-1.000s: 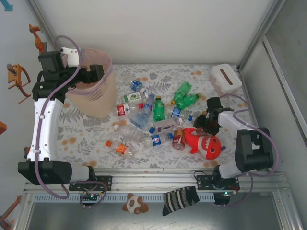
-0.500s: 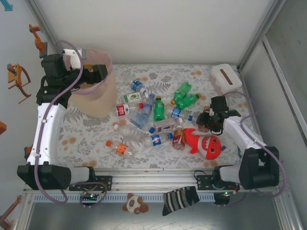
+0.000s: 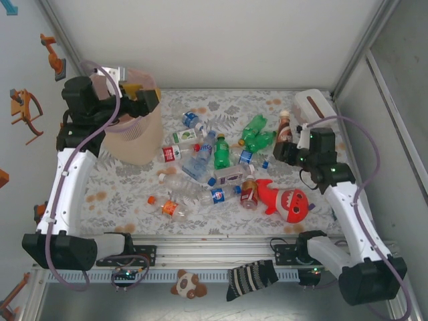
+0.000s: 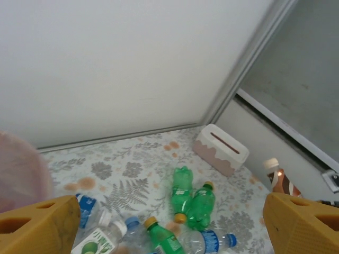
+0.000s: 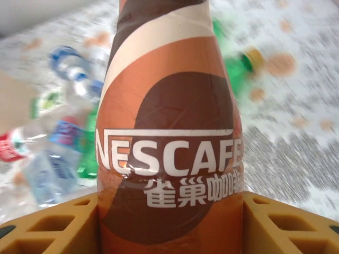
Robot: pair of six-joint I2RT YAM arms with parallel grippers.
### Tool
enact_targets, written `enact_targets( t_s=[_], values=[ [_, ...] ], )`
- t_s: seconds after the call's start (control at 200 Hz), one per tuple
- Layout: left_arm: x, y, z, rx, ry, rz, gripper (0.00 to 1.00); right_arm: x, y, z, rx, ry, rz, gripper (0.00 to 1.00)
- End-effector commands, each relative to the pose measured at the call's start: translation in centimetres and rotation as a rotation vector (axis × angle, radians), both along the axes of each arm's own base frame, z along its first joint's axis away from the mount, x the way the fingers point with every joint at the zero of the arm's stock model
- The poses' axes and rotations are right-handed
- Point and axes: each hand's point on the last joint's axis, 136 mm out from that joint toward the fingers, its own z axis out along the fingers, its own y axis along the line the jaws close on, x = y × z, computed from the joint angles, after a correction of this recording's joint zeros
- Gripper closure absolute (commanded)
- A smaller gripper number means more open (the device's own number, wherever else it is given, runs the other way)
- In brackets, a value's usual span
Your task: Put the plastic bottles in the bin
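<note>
From above, we see the right fingers (image 3: 289,148) gripping a brown bottle (image 3: 285,127) upright, off the desk (image 3: 120,187), and the left fingers (image 3: 132,87) hard to make out at the bin (image 3: 134,144). From the left wrist, they gape empty; the bin is a cut-off pink blur. From the right wrist, the bottle's cap is cropped

The brown bottle (image 5: 169,106) clamped between the yellow fingers (image 5: 47,225) of the right gripper (image 5: 169,217) carries the only legible lettering: "NESCAFE" in white capitals across its label, just above the fingertips. Directly beneath, level with the finger tops, runs a row of white Chinese characters, 雀巢咖啡. Labels on the other bottles (image 5: 58,153) beyond the fingers are too blurred to read.
</note>
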Motion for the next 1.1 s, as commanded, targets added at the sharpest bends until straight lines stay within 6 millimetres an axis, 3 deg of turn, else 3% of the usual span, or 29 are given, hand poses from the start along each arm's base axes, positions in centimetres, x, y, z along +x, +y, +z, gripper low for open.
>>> enact_targets(
  t_s=[0.0, 0.31, 0.556, 0.756, 1.097],
  values=[
    [-2.3, -2.0, 2.4, -0.038, -0.098, -0.108, 0.11, -0.9, 3.6, 6.6, 0.066, -0.257, 0.224, 0.41],
    [-6.9, -8.4, 3.4, -0.039, -0.189, -0.393, 0.11, -4.6, 9.4, 14.4, 0.179, -0.563, 0.542, 0.45],
    [-11.3, -12.6, 5.2, -0.105, -0.306, -0.611, 0.07, -7.2, 12.4, 17.9, 0.232, -0.657, 0.694, 0.45],
    [-12.4, -15.0, 5.8, -0.141, -0.301, -0.655, 0.05, -8.9, 14.2, 19.3, 0.248, -0.704, 0.782, 0.46],
    [-13.8, -18.2, 5.8, -0.164, -0.294, -0.753, 0.04, -9.5, 16.0, 20.0, 0.256, -0.724, 0.83, 0.46]
  ],
)
